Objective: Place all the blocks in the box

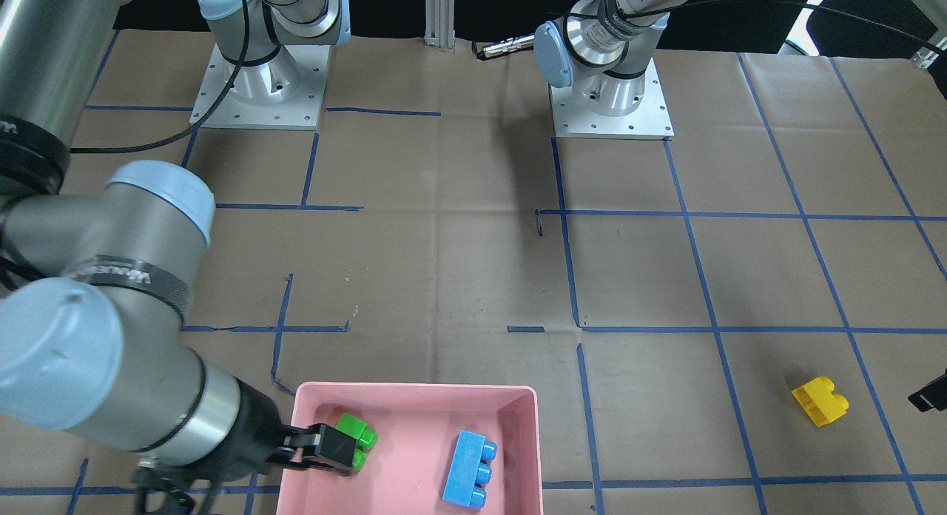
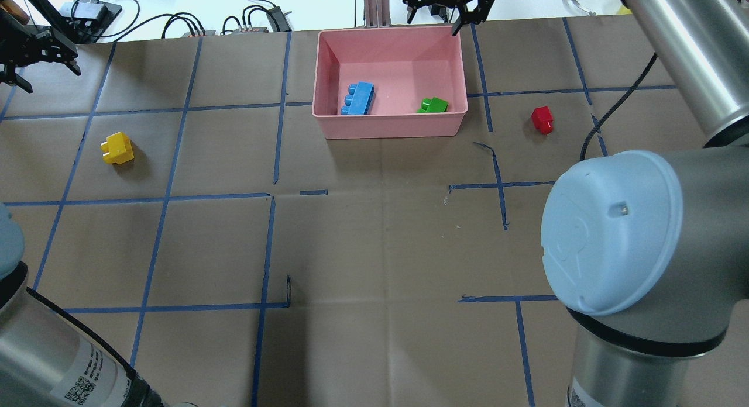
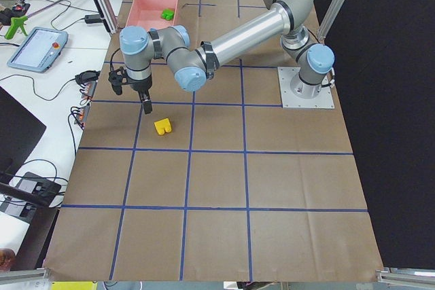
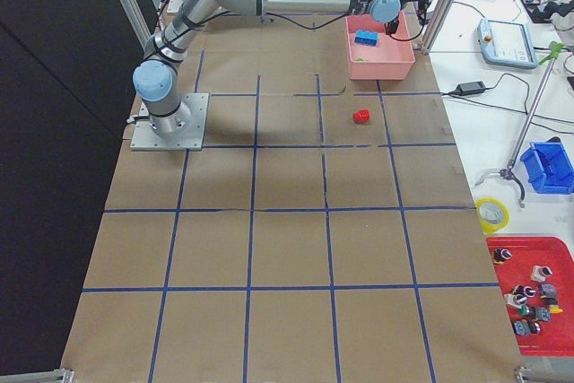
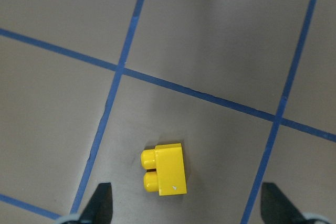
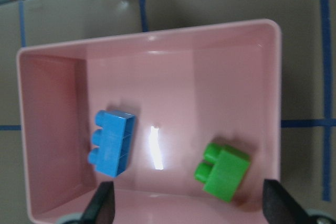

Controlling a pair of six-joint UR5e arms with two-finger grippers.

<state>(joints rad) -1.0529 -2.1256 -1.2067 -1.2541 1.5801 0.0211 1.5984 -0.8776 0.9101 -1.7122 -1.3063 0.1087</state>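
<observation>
The pink box (image 2: 389, 125) stands at the table's far middle. The blue block (image 2: 358, 98) and the green block (image 2: 433, 105) lie inside it, loose, as the right wrist view shows for the green block (image 6: 224, 170). My right gripper (image 2: 442, 6) hangs open and empty over the box's far right part; in the front view (image 1: 325, 448) it is just above the green block (image 1: 359, 430). The red block (image 2: 542, 119) lies on the table right of the box. The yellow block (image 2: 117, 148) lies far left. My left gripper (image 5: 189, 205) is open above the yellow block (image 5: 165, 169).
Blue tape lines grid the brown paper table. Both arm bases (image 1: 255, 86) are bolted at the robot's side. An aluminium post (image 2: 374, 6) and cables stand just beyond the box. My right arm's elbow (image 2: 620, 231) looms over the right near part.
</observation>
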